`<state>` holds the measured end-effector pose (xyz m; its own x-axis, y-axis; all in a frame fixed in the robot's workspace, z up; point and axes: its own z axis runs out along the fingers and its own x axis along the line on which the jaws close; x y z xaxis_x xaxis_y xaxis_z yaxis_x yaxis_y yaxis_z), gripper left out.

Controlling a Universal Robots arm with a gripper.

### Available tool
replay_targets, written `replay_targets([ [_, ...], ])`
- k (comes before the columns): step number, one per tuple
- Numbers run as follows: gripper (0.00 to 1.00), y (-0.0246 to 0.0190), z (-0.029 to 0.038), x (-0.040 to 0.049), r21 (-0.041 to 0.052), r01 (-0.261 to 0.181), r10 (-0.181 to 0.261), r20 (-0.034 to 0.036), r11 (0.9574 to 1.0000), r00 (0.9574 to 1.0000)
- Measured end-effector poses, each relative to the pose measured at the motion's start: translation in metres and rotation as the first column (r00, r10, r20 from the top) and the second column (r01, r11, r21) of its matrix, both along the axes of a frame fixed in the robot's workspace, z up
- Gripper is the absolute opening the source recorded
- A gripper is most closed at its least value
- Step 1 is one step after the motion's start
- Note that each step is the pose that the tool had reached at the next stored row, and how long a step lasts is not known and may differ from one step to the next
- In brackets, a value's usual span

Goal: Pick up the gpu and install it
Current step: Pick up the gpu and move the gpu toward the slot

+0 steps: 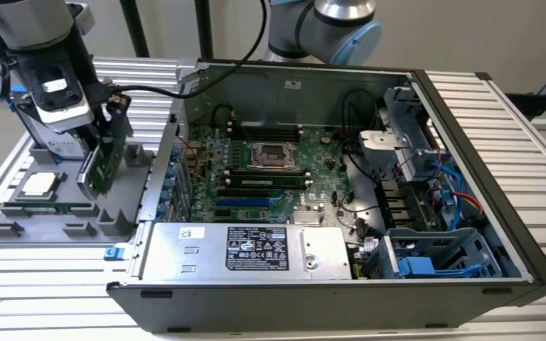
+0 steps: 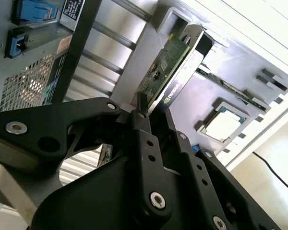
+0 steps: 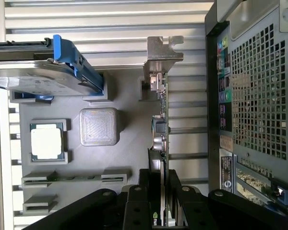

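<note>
Gripper is clamped on the gpu: in the first wrist view its 2 black fingers sit pressed against opposite faces of the card, near the end away from the bracket. The gpu is held on edge. Its green board and dark cooler face show in the second wrist view, and its silver end bracket is at the end farthest from the gripper. In the exterior view the gripper carries the gpu tilted slightly off vertical, over the grey parts tray. Whether the card's lower edge touches the tray cannot be told. The bracket end lies just beside a raised tray post in both wrist views. On the tray, by the exterior view, the processor chip sits at 9 o'clock of the gpu, the memory stick stands on edge at 8 o'clock, and the hard drive stands at 10 o'clock, partly behind the gripper; its blue frame shows in the first wrist view. The tray is at 9 o'clock of the open computer case, close against its side wall. Inside the case, the power supply lies along the 6 o'clock edge and the motherboard covers the floor beyond it. The arm's base joint stands at 12 o'clock, behind the case.
</note>
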<state>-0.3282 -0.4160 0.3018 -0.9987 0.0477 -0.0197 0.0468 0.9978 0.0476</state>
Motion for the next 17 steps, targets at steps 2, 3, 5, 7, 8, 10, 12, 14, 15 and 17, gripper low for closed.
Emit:
replay_targets([
  [2, 0.00, 0.0000, 0.0017, 0.0000, 0.0000, 0.000, 0.000, 0.0000, 1.0000, 1.0000],
  [3, 0.00, 0.0000, 0.0024, 0.0000, 0.0000, 0.000, 0.000, 0.0000, 1.0000, 1.0000],
  [5, 0.00, 0.0000, 0.0040, 0.0000, 0.0000, 0.000, 0.000, 0.0000, 1.0000, 1.0000],
  [7, 0.00, 0.0000, 0.0057, 0.0000, -0.0001, 0.000, 0.000, -0.0001, 1.0000, 1.0000],
  [8, 0.00, 0.0000, 0.0065, 0.0000, 0.0000, 0.000, 0.000, 0.0000, 1.0000, 1.0000],
  [10, 0.00, 0.0000, 0.0082, 0.0000, 0.0000, 0.000, 0.000, 0.0000, 1.0000, 1.0000],
  [12, 0.00, 0.0000, 0.0100, 0.0000, -0.0001, 0.000, 0.000, -0.0001, 1.0000, 1.0000],
  [14, 0.00, 0.0000, 0.0117, 0.0000, 0.0000, 0.000, 0.000, 0.0000, 1.0000, 1.0000],
  [15, 0.00, 0.0000, 0.0126, 0.0000, 0.0000, 0.000, 0.000, 0.0000, 1.0000, 1.0000],
  [17, 0.00, 0.0000, 0.0144, 0.0000, 0.0000, 0.000, 0.000, 0.0000, 1.0000, 1.0000],
])
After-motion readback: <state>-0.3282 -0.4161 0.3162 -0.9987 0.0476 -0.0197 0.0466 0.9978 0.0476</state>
